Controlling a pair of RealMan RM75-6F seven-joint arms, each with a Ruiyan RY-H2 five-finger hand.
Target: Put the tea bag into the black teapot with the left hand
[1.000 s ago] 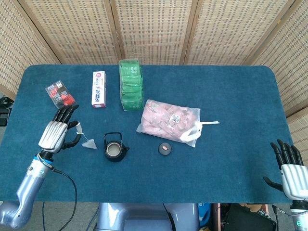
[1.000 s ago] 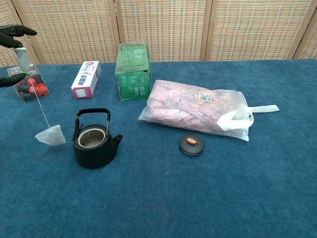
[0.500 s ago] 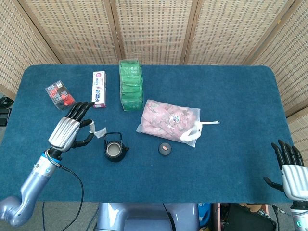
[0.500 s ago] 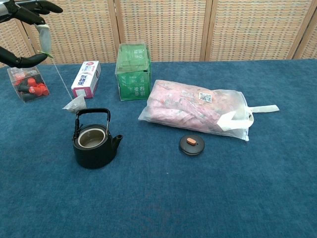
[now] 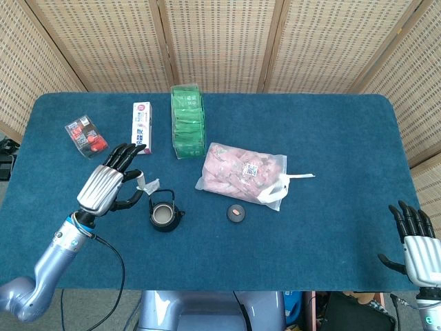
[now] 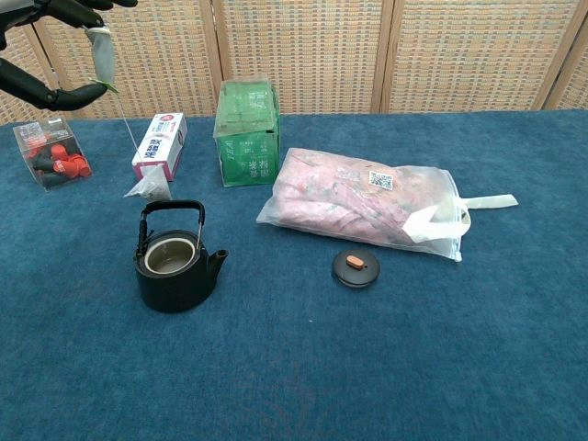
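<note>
Blue table (image 5: 331, 227): left hand (image 5: 107, 186) pinches the tag so the tea bag (image 6: 149, 187) dangles by the teapot (image 6: 172, 260).

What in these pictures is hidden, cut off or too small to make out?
- Left hand: chest view's top-left edge cuts it off; only dark fingers show.
- Right hand: in the head view the bottom edge cuts it; absent from the chest view.
- Inside of the black cast-iron teapot: its wall hides the bottom in both views.
- Print on the white carton: too small to read.
</note>
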